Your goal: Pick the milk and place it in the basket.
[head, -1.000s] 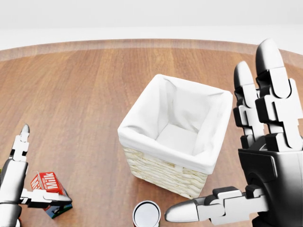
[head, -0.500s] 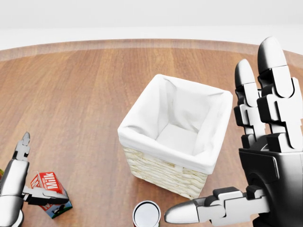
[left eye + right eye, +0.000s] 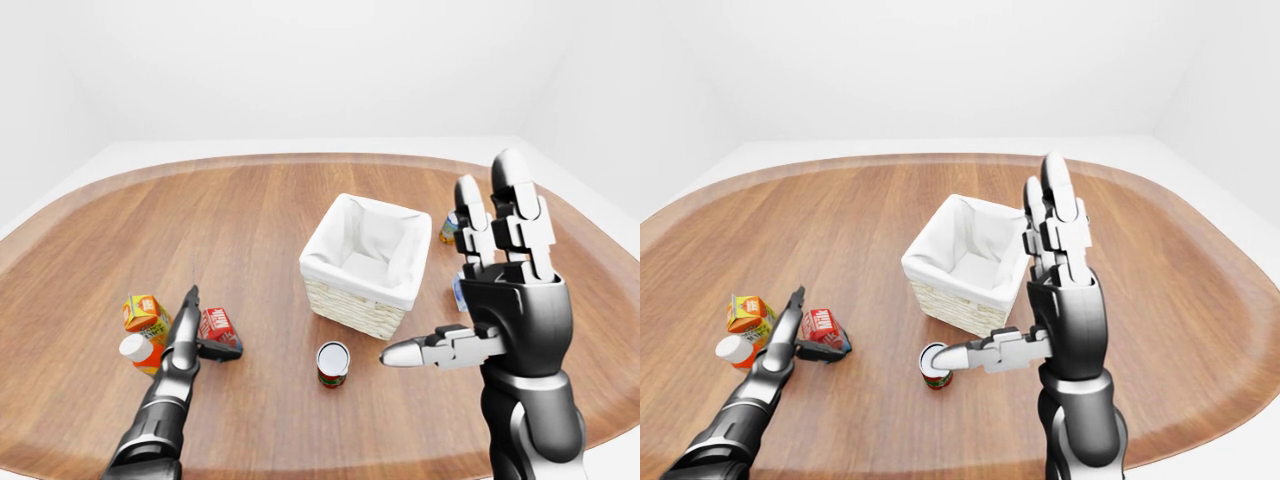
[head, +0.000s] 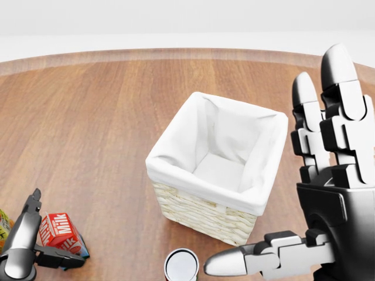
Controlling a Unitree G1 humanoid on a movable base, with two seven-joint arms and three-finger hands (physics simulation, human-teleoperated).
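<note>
The milk carton (image 4: 58,230), red with white lettering, lies tilted on the wooden table at the lower left of the head view. My left hand (image 3: 207,328) is open beside it. Its straight finger (image 3: 188,305) stands along the carton's left side and its thumb (image 3: 226,352) lies just under the carton, not closed round it. The wicker basket (image 3: 350,306) with a white cloth liner stands in the middle of the table, and nothing shows inside it. My right hand (image 3: 452,262) is held up open to the right of the basket, fingers pointing up and thumb out to the left.
A tin can (image 3: 333,362) stands below the basket in the left-eye view. An orange carton (image 3: 146,312) and a white-capped bottle (image 3: 136,351) sit left of the milk. Another can (image 3: 449,228) and a small blue-and-white box (image 3: 458,292) show partly behind my right hand.
My left hand has drawn down toward the bottom left of the head view, its fingertip now lower beside the milk. The carton has shifted slightly. My right hand has barely moved.
</note>
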